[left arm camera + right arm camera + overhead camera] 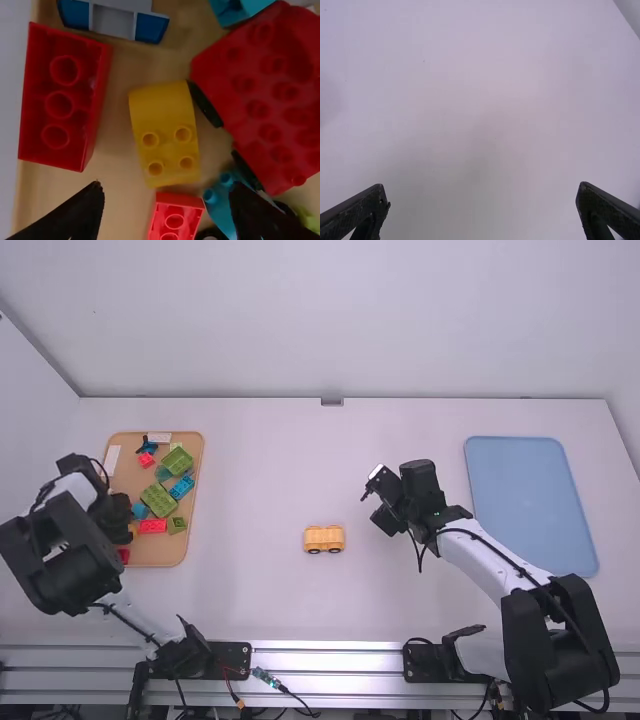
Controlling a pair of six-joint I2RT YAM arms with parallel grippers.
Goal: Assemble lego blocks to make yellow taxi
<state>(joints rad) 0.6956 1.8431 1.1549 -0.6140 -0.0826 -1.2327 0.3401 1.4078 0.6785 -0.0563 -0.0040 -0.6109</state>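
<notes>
Yellow car (324, 536) (just one), one curved yellow block (164, 130), one blue tray (530, 502)

High view: my farthest, above and behind, facing forward and down over the bench (250, 470). Left wrist view: my close downward look into the block tray (160, 556), shared with the high. Right wrist view: my near look down at bench surface, likewise shared.

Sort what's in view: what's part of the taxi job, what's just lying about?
Job:
yellow wheeled base, out on the table
yellow studded block, on the tan tray; likely the next part
left gripper, fingers open near that block

Lying about, probably:
red blocks, on the tray
green blocks, same tray
blue panel, on the table's right
</notes>
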